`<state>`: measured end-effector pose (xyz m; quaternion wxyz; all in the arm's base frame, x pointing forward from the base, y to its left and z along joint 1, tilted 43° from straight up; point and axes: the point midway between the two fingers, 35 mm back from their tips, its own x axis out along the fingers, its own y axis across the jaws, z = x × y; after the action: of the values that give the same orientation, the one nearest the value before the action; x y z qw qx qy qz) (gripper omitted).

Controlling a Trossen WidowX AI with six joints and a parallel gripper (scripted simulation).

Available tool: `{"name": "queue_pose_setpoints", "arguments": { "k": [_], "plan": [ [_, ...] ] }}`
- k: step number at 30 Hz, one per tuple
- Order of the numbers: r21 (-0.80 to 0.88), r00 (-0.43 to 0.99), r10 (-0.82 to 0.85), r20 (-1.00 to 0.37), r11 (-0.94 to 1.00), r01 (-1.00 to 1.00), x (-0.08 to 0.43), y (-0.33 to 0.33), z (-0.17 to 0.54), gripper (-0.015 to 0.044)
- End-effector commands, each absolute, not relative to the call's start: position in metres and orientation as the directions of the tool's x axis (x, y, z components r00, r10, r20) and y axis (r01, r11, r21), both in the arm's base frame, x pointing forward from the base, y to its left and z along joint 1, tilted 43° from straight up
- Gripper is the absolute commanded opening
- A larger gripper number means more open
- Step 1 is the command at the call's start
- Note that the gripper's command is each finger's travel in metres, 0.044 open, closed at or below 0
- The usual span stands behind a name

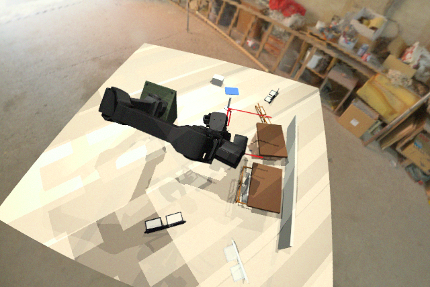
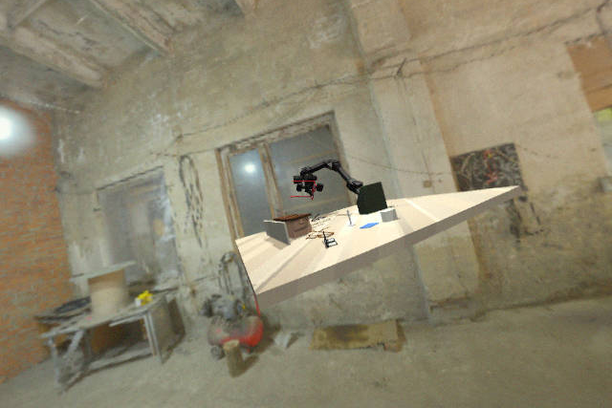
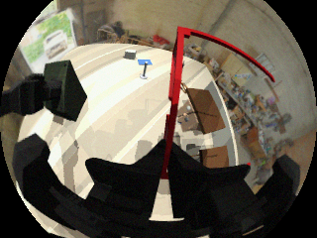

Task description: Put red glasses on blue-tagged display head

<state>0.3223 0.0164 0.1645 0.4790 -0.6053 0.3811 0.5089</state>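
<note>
My gripper (image 2: pixel 312 190) (image 3: pixel 165 143) is shut on the red glasses (image 1: pixel 250 112) (image 2: pixel 302 196) (image 3: pixel 175 74) at the middle of their front, held up in the air. Both temples point toward the brown blocks and the grey panel; one passes above the farther block in the top view. Two brown block-shaped display heads, the farther (image 1: pixel 271 139) (image 3: pixel 205 110) and the nearer (image 1: pixel 265 188) (image 3: pixel 215 157), stand side by side. Orange glasses (image 1: pixel 238 186) sit at the nearer head's front. I cannot make out a blue tag on either head. The arm hides the fingertips in the top view.
A grey panel (image 1: pixel 289 186) stands behind the heads. Other orange glasses (image 1: pixel 262 111), black glasses (image 1: pixel 271 96) (image 1: pixel 164 224) and white glasses (image 1: pixel 237 261) lie around. A thin post (image 1: pixel 229 102), a blue square (image 1: pixel 231 91) and a pale box (image 1: pixel 218 80) are farther back.
</note>
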Motion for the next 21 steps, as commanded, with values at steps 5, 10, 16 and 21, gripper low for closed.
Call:
{"name": "queue_pose_setpoints", "arguments": {
  "k": [5, 10, 16, 21],
  "plan": [
    [-0.27, 0.282, 0.036, -0.959, -0.43, -0.862, 0.301, -0.014, 0.192, 0.0],
    [-0.298, 0.333, 0.029, -0.942, -0.528, -0.795, 0.289, -0.03, 0.205, 0.0],
    [-0.31, 0.393, 0.013, -0.919, -0.639, -0.704, 0.272, -0.046, 0.219, 0.0],
    [-0.299, 0.441, -0.008, -0.897, -0.726, -0.62, 0.257, -0.058, 0.23, 0.0]
  ]
}}
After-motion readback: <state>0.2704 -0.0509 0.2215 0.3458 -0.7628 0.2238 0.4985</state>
